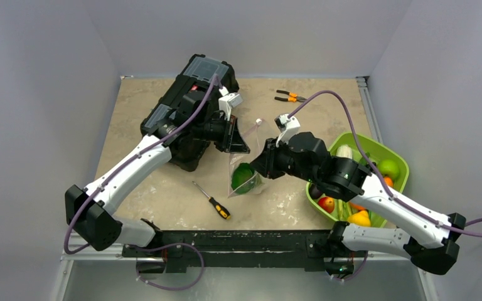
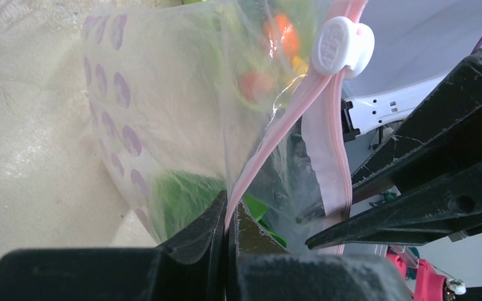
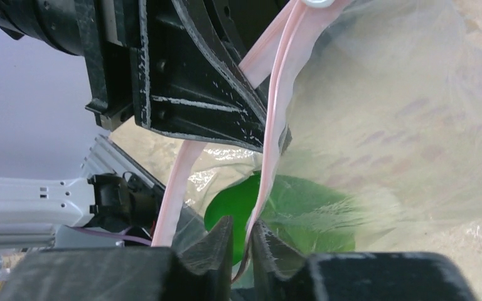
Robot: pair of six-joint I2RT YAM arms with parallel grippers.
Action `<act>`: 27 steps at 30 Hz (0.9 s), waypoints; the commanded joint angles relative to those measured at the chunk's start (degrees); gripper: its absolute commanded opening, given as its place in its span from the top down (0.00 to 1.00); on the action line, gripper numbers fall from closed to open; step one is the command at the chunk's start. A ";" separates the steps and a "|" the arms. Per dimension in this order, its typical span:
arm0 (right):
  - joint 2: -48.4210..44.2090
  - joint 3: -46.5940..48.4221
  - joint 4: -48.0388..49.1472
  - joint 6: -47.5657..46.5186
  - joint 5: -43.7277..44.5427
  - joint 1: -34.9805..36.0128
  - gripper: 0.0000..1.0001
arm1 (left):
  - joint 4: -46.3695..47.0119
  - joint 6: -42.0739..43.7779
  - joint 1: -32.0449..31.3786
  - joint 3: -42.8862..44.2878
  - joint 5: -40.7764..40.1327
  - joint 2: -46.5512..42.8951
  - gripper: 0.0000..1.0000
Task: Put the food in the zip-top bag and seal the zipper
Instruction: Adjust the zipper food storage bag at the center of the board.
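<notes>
Left gripper (image 2: 228, 221) fills the near edge of its wrist view, jaws pressed together on one pink lip of the zipper (image 2: 270, 157). The right gripper (image 3: 241, 246) is pinched on the other lip in the same way, its jaws almost meeting with the strip between them. Each arm takes one side of the mouth, evidently so that the bag (image 2: 176, 106) hangs between them with its opening parted for loading. The white slider (image 2: 342, 44) sits at the far end of the track, so the zipper is judged unsealed. One piece of green food (image 3: 289, 210) lies low in the bag, whose bottom hangs above the table (image 1: 163, 188). More food (image 1: 389, 168) sits in the bowl (image 1: 370, 142) beside the right arm, so the task is judged to be at an early stage. A toolbox (image 1: 185, 103) stands behind the left arm. A screwdriver (image 1: 212, 202) and pliers (image 1: 290, 96) lie apart from the bag.
</notes>
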 commanded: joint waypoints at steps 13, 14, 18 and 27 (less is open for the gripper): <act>-4.11 3.84 1.21 -3.15 8.88 0.38 0.46 | 3.03 1.61 0.37 -2.30 -10.99 -9.22 1.00; -4.92 3.32 1.76 -3.14 9.11 0.38 0.42 | 3.64 1.03 0.40 -2.69 -10.81 -8.95 1.00; -5.57 2.27 1.96 -3.18 10.21 0.38 0.35 | 4.19 -0.54 0.41 -3.20 -10.85 -7.28 1.00; -9.64 -0.15 -7.06 6.88 28.74 0.38 0.34 | 2.41 0.30 -0.41 -2.83 -14.80 -6.71 1.00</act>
